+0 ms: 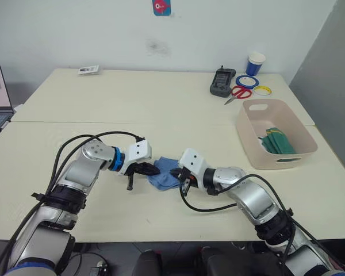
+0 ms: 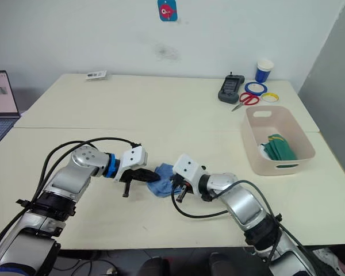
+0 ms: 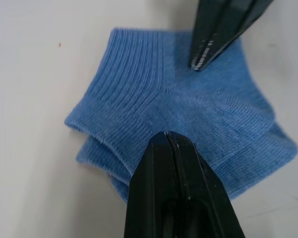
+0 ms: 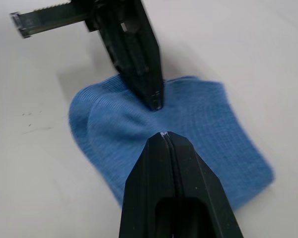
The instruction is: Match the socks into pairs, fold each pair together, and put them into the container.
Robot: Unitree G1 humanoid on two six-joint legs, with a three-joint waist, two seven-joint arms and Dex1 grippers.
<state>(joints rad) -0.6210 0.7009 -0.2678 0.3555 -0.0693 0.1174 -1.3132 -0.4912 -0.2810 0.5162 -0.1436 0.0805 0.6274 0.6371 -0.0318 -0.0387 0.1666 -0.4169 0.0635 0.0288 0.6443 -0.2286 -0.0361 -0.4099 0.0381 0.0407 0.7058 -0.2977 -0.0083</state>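
From the head view, the light blue pair (image 1: 163, 179) lies on the bench (image 1: 161, 109) between both tools, the container (image 1: 276, 133) well off toward the right arm. In the left wrist view, the left tool (image 3: 173, 144) is clenched, tip pressing the socks; in the right wrist view, the right tool (image 4: 165, 140) is likewise clenched upon them, nearer the container.

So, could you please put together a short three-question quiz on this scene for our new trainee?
1. True or false: both grippers are closed over the light blue socks.
2. Which socks already lie in the container? A) white only B) dark green with a yellow stripe C) light blue
3. Fill in the missing word: the scissors beyond the container have ___ handles.

Key
1. True. The left gripper and the right gripper each show their fingers pressed together, tips meeting over the blue fabric on the table.
2. B. The dark green socks lie there; something white seems to show beside them, too small to identify.
3. Red.
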